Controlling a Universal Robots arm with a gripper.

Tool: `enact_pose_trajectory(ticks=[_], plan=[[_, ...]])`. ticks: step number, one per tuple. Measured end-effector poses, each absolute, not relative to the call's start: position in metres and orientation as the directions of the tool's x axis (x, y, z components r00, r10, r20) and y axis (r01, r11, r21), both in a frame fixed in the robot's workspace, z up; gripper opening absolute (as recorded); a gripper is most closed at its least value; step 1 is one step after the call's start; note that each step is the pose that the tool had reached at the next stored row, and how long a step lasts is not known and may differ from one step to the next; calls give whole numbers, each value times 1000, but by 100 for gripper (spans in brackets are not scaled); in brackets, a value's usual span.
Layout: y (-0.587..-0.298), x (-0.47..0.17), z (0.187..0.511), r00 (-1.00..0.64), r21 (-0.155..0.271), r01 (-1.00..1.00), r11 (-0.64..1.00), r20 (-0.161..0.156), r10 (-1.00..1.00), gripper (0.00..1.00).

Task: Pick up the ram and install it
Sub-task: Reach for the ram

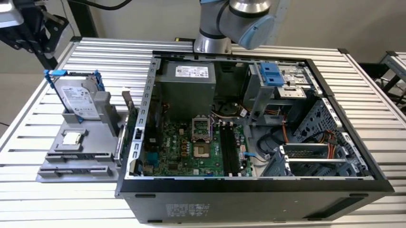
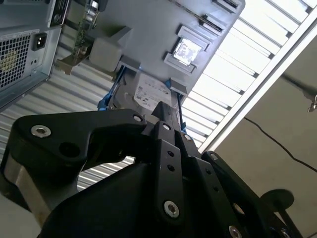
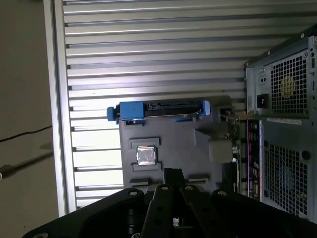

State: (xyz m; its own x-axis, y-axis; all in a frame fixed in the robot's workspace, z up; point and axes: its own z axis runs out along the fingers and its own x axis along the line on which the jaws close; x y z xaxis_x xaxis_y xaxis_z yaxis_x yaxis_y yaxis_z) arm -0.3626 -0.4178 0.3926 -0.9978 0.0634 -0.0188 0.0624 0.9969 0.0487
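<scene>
The ram, a long, narrow, greyish-dark memory stick [image 1: 79, 158], seems to lie along the part of a grey plastic holder [image 1: 98, 142] closest to the surface's near edge in the exterior view. It is hard to tell apart from the holder's own slot. Just beyond it, a small square silver processor chip [image 1: 72, 138] sits in a square seat. Farther back, a silver hard drive in a blue frame [image 1: 76, 99] stands tilted; the dark print on its white label is too small to read.

The holder rests on the slatted metal surface [image 1: 38, 199], toward the edge at the exterior view's left. It is just beside an open black computer case [image 1: 254, 194] in the middle of the surface. Inside the case lie a green motherboard [image 1: 184, 152] and a grey power supply [image 1: 187, 90] with a white printed label, which is also unreadable.

The black gripper [image 3: 171, 173] hangs above the holder without touching it. In both wrist views its jaws are drawn together at the tips with nothing between them. The grey-and-blue arm [image 1: 244, 19] rises at the surface's far edge, behind the case.
</scene>
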Motion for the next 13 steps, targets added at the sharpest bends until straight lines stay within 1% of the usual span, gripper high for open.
enact_pose_trajectory(ticks=[13], plan=[[-433, -363, 391, -998, 49, 62, 997, -18, 62, 0]])
